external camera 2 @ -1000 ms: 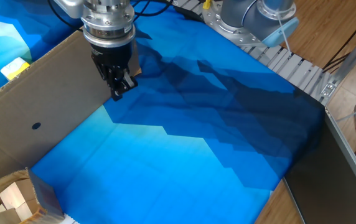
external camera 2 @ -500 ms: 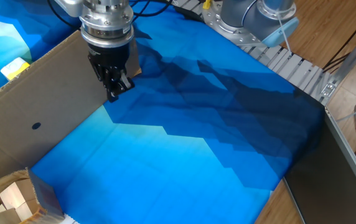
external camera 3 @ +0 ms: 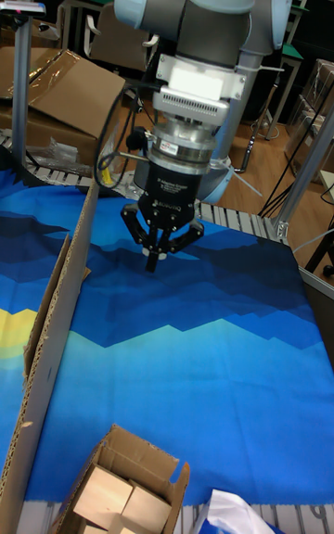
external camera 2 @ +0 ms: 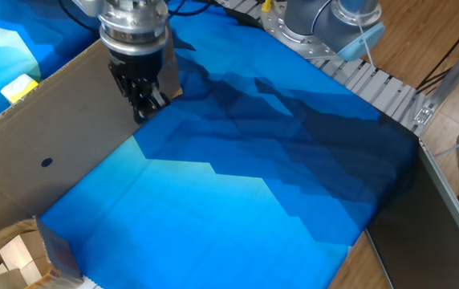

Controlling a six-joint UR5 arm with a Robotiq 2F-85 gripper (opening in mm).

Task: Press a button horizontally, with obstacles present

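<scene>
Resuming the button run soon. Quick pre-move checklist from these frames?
1. Button in view: ok, yellow block behind the cardboard panel.
2. Straight path to the button: not ok, the panel stands between it and the gripper.
3. Gripper off the blue cloth: ok, it hangs above the cloth in the tall view.
4. Clearance from panel: cannot tell, gripper overlaps the panel's end.
5. Fingers shut for pressing: ok, tips meet.

The cardboard panel (external camera 2: 53, 136) hides at most the button's lower edge and runs off the left edge.
</scene>
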